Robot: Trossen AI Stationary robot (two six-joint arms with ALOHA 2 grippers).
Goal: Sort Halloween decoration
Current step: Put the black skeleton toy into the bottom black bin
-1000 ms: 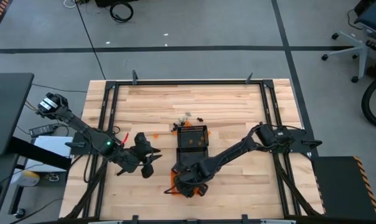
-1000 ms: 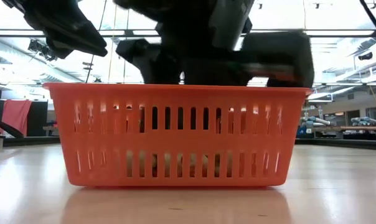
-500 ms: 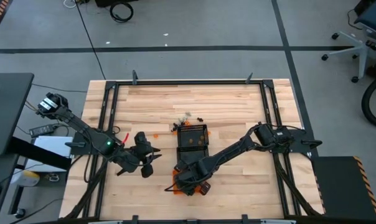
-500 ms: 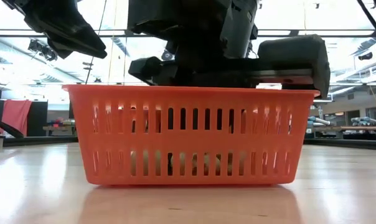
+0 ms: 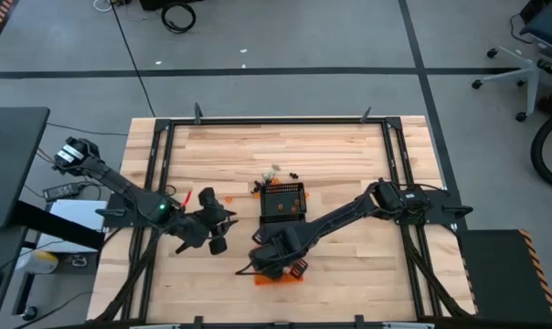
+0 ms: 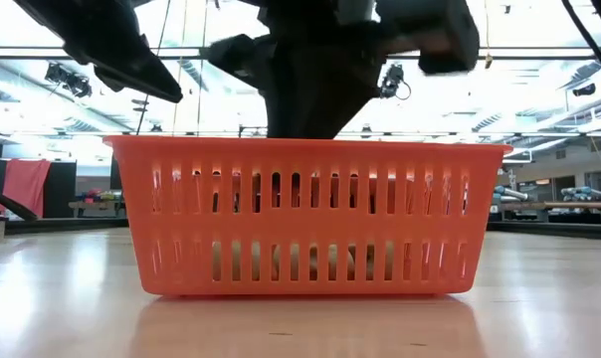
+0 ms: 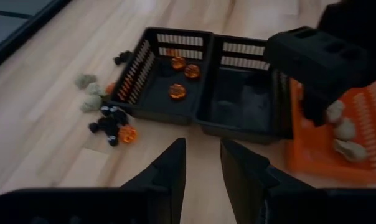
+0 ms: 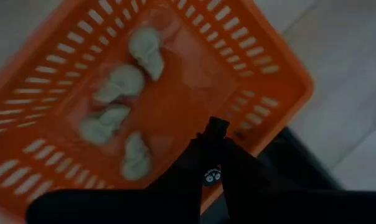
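Skulls (image 8: 122, 81), four cream-white trinkets of the Halloween decoration, lie on the floor of the orange basket (image 8: 63, 56), directly beneath the right gripper (image 8: 214, 142). That gripper hangs over the basket with a small black trinket with white eyes held between its fingers. Beyond it, farther from the counter (image 5: 349, 155) edge, stand the two black mesh baskets (image 7: 206, 87) side by side, touching the orange basket. Three orange trinkets (image 7: 178, 74) sit in the mesh basket farther from the right gripper. Just outside that basket, on the bare wood, lie more trinkets in a loose scatter (image 7: 107, 115): black, orange and pale ones. The left gripper (image 7: 200, 155) hovers above the counter near this scatter, pointed toward the mesh baskets, its fingers parted by a narrow gap and holding nothing.
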